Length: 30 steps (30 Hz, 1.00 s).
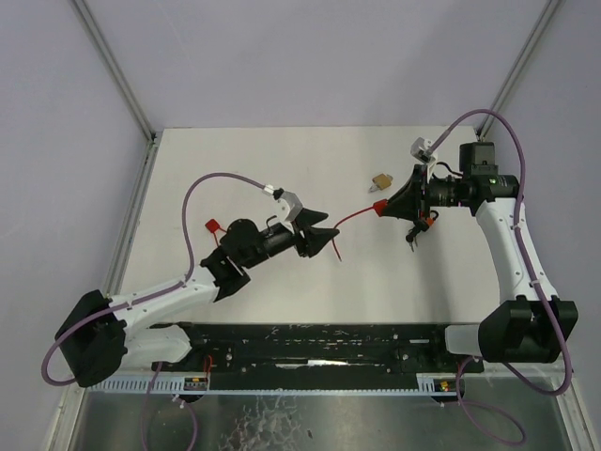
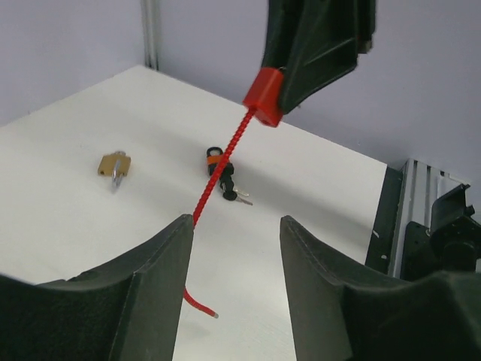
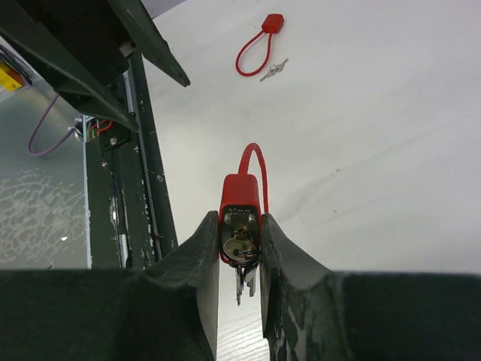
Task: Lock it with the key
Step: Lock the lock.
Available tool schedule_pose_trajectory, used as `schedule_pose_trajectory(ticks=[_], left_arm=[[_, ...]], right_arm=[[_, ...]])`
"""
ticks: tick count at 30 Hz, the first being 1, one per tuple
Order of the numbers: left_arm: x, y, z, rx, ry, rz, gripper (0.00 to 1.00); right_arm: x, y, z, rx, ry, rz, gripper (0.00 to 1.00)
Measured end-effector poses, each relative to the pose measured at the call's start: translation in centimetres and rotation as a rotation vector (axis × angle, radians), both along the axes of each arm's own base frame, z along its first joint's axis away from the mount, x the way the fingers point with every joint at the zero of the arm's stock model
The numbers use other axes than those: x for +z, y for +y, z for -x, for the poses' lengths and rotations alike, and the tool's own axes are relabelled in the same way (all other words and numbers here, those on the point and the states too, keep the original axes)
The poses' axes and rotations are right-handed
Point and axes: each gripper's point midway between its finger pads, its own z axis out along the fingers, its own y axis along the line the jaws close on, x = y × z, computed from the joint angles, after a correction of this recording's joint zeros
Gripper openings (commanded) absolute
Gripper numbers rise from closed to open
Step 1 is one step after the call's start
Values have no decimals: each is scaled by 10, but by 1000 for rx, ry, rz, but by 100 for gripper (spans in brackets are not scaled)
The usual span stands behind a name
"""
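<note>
- Right gripper (image 3: pixel 239 233) pinches the red cable lock (image 3: pixel 240 197), key (image 3: pixel 240 254) in its keyhole, above the table (image 1: pixel 282 160) toward the right edge.
- Stamped writing on the lock's face: unreadable.
- Left gripper (image 2: pixel 235 219) spread; red cable (image 2: pixel 218 169) passes beside 1 finger (image 2: pixel 161 256).
- Brass padlock (image 1: pixel 381 179) near the far edge.

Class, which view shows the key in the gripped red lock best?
Right wrist: the key sits close in the red lock, between the jaws. Left wrist and top external show only lock body and cable.

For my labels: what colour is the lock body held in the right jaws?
Red; the lock body shows best in the right wrist view.
</note>
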Motion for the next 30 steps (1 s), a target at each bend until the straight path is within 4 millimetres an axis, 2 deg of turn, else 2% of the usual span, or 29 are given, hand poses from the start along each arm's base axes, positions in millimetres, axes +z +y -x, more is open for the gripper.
schedule_pose_trajectory(ticks=[3,10,15,22,26,30], left_arm=[[-9,6,-9,35,90,9,49],[-59,15,-37,75,339,-5,49],[-73,19,-44,60,427,8,51],[-60,7,-30,-56,350,12,51],[-46,-17,-23,-102,185,-33,51],[-33,-38,-31,-105,68,-60,49]], right_arm=[[-2,0,-2,-3,30,-14,0],[-2,0,-3,-9,54,-24,0],[-2,0,-3,-10,57,-24,0],[-4,0,-4,-9,63,-23,0],[-7,-1,-4,-4,63,-20,0],[-8,-1,-3,0,56,-18,0]])
